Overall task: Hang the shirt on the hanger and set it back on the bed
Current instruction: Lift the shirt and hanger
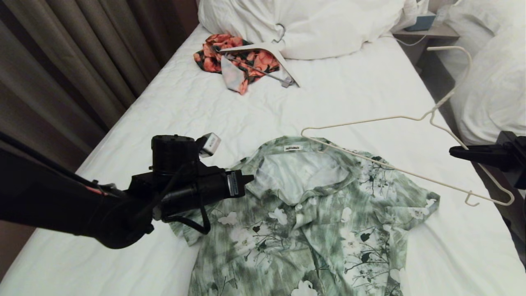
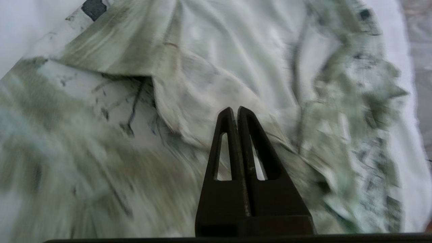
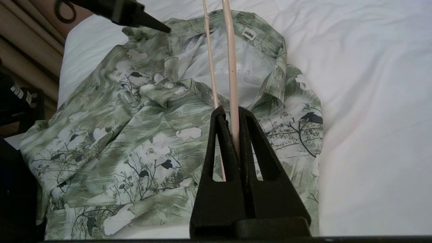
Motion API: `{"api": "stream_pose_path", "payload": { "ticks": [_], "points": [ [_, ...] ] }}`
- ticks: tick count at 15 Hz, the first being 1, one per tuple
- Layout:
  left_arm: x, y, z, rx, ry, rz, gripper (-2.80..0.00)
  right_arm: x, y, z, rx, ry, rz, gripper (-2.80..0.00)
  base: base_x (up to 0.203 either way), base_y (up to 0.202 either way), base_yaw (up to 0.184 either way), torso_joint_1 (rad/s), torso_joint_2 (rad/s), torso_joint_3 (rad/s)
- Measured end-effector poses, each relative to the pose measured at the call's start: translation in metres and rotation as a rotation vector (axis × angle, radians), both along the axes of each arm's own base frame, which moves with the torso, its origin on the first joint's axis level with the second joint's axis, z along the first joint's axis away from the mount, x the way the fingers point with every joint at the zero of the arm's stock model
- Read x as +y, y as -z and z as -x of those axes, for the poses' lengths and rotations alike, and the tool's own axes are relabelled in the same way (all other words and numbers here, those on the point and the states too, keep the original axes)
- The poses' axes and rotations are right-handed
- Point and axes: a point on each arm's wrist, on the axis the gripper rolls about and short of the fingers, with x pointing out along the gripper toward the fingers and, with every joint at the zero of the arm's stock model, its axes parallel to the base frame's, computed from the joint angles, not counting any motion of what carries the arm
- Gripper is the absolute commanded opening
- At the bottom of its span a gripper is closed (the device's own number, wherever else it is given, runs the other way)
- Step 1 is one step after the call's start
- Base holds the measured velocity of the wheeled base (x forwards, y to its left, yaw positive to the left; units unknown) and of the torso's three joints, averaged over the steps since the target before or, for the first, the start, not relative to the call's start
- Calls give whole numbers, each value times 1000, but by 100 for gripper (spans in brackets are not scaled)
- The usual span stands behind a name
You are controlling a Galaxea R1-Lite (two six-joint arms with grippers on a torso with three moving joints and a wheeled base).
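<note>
The green and white flowered shirt lies flat and face up on the bed, its collar open toward the pillows. My left gripper hovers over the shirt's left collar and shoulder; its fingers are slightly open and hold nothing, with blurred fabric under its tips. My right gripper, at the bed's right edge, is shut on the thin cream hanger. It holds the hanger in the air above the shirt's right shoulder, the far corner near the collar label. The wrist view shows the rod clamped between the fingers over the shirt.
An orange-red floral garment with a thicker white hanger lies near the pillows. Brown curtains run along the bed's left side. A nightstand and a second bed stand to the right.
</note>
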Motion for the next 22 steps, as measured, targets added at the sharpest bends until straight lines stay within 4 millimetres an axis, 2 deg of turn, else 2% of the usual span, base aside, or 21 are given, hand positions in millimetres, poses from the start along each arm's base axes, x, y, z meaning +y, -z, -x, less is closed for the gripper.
{"api": "stream_pose_path", "payload": {
  "ticks": [2,4,9,11,17,22],
  "points": [
    [0,8,-9,17,-18,-11,0,-1,1,-1,3,2,-1,-280,0,0,0,0,0,0],
    [3,8,-12,18,-34,-12,0,-2,2,-3,4,3,-2,-280,0,0,0,0,0,0],
    [10,3,7,54,-28,-31,0,-3,7,-6,15,1,-5,-280,0,0,0,0,0,0],
    [12,4,8,59,-31,-33,0,-2,7,-7,17,-3,-5,-280,0,0,0,0,0,0],
    [13,7,-19,16,-62,-12,0,-1,8,-7,18,-5,-6,-280,0,0,0,0,0,0],
    [9,12,-29,20,-62,-14,0,0,9,-7,21,-8,-7,-280,0,0,0,0,0,0]
  ]
}}
